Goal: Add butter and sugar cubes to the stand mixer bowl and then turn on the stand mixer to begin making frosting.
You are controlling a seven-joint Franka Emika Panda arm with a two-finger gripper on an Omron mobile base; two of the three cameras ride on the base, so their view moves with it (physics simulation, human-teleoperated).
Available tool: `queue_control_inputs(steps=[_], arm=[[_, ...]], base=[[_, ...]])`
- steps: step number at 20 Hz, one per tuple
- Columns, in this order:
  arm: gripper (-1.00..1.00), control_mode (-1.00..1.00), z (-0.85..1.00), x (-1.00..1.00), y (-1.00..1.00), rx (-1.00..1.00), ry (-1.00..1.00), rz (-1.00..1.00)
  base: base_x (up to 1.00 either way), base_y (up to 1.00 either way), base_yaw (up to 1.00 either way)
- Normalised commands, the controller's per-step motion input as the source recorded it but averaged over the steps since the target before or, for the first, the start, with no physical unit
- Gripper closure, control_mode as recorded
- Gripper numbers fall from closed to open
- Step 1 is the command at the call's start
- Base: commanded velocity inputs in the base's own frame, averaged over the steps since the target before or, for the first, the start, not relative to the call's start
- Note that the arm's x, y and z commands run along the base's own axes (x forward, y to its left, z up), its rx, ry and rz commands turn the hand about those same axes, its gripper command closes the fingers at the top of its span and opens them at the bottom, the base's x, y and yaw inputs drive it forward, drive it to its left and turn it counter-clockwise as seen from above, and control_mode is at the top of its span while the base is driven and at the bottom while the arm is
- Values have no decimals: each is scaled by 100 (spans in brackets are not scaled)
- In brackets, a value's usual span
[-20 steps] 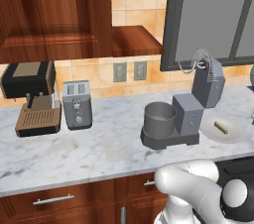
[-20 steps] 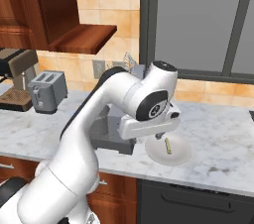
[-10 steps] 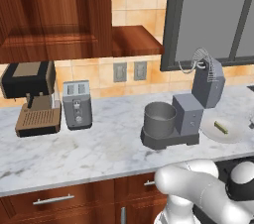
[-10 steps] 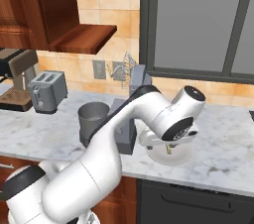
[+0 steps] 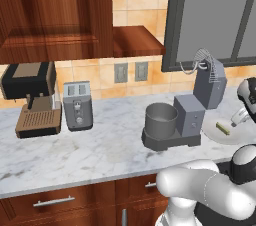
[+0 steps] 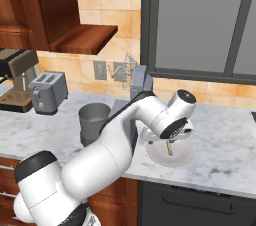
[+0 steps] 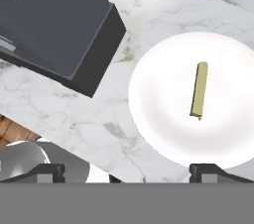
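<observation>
The marble counter (image 5: 100, 155) runs under everything I can see. On it the stand mixer (image 5: 192, 115) is my landmark: slate grey and boxy, its head tilted up and back so the wire whisk (image 5: 202, 60) points out to the bowl's side. The grey metal stand mixer bowl (image 5: 161, 119) sits on the mixer's flat base, on the side away from the column, upright and open at the top.

Well away from the mixer on the bowl's side stands the black-and-brown coffee machine (image 5: 32, 97), and just beside that, nearer the mixer, the silver toaster (image 5: 77, 105). Both are against the tiled wall.

On the other side of the mixer, just beside its base, lies a white plate (image 7: 163, 119). From my hand camera the mixer's dark corner (image 7: 59, 25) is close to the plate's rim but not touching it. The butter (image 7: 199, 90), a thin pale yellow-olive stick, lies flat near the middle of the plate.

My gripper (image 7: 126, 171) hangs above the plate, over its edge closest to the mixer. My jaws are spread wide and released, grasping nothing; the butter lies apart from my fingertips (image 7: 206, 171).
</observation>
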Motion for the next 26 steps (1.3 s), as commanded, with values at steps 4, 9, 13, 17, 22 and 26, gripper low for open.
queue_control_inputs(steps=[4,9,13,17,22,26], arm=[[-100,-100,-42,55,-7,0,4,-2],[-100,-100,-44,29,-22,0,1,-1],[-100,-100,-38,36,-31,0,0,-2],[-100,-100,-33,43,-19,0,0,-1],[-100,-100,-34,37,-23,0,0,-2],[-100,-100,-36,16,-24,0,0,-2]], base=[[0,0,0],[0,0,0],[0,0,0],[0,0,0],[0,0,0],[0,0,0]])
